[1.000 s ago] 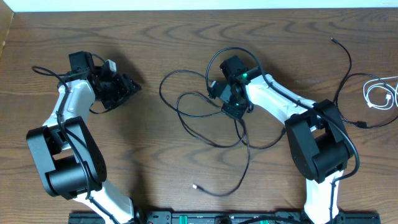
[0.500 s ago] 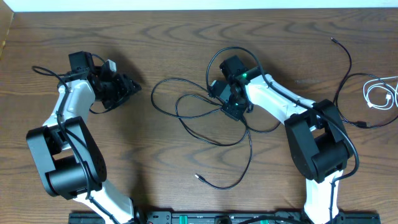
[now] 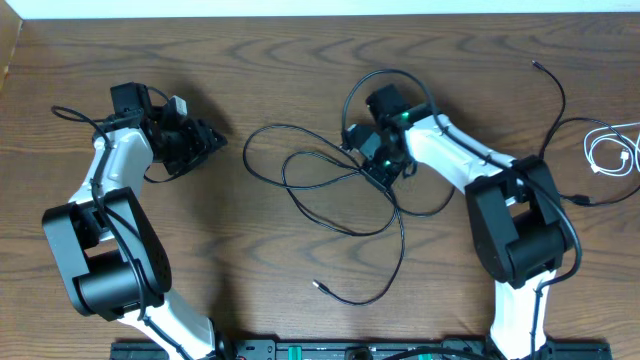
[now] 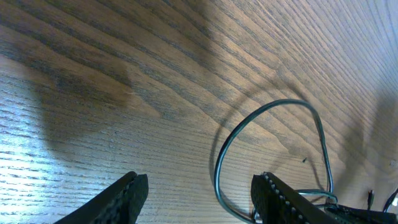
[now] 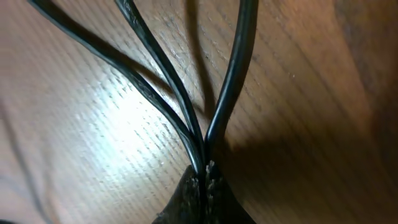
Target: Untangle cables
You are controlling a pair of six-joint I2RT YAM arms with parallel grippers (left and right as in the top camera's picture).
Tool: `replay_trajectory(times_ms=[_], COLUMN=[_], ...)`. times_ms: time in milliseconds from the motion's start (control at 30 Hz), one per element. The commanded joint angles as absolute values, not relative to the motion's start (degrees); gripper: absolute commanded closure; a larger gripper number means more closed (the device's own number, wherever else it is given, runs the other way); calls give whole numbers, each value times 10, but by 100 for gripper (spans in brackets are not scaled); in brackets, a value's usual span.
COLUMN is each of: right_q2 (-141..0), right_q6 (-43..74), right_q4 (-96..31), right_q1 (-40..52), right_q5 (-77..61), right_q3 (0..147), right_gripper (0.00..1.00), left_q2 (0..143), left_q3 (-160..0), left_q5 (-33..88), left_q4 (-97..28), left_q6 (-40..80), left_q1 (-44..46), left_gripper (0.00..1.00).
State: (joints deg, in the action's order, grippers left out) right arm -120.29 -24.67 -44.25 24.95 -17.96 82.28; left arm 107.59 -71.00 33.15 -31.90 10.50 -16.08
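Note:
A tangle of thin black cables (image 3: 285, 178) lies in loops at the middle of the wooden table, with a loose plug end (image 3: 318, 285) near the front. My right gripper (image 3: 385, 170) is shut on strands of this tangle at its right side. The right wrist view shows three black strands (image 5: 168, 81) running into the closed fingertips (image 5: 205, 173). Another black cable (image 3: 562, 100) curves along the right side. A white cable (image 3: 605, 150) lies coiled at the far right edge. My left gripper (image 3: 205, 140) is open and empty at the left, fingers apart over bare wood (image 4: 202, 193).
A loop (image 4: 273, 118) of the cable tangle lies in front of the left fingers. The right arm's own thick wires arch over its wrist (image 3: 385, 80). The table's far edge meets a white strip (image 3: 320, 8).
The right gripper has turned slightly and closed on the cables. The tangle's left loop spread leftward and the loose plug end shifted a little. The left arm has not moved.

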Motion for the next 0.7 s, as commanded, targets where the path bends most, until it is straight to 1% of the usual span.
replay_trajectory(times_ms=[0,167,267,467,667], right_q2=[-1213,-1213,-1213,-1195,-1147], right_q6=[-213,-191,-190,-185,-110], right_q4=[-439,-419,-411,-404,-368], right_q1=[223,191,182,174,129], right_q5=[-297,-427,-463,-471,-459], right_q3=[818,818,818,818,823], right_gripper=[99,99,99,99,99], left_q2=[1082,1082,1082,1082,1082], left_q3=[-714,-714,-714,-714,-714], left_q5=[339,339,339,339,339], left_q4=[-320,-320,-320,-320,-320], left_q6=[106,106,106,106,106], left_q1=[-163,-163,-163,-163,-163], left_gripper=[41,40,40,41,40])
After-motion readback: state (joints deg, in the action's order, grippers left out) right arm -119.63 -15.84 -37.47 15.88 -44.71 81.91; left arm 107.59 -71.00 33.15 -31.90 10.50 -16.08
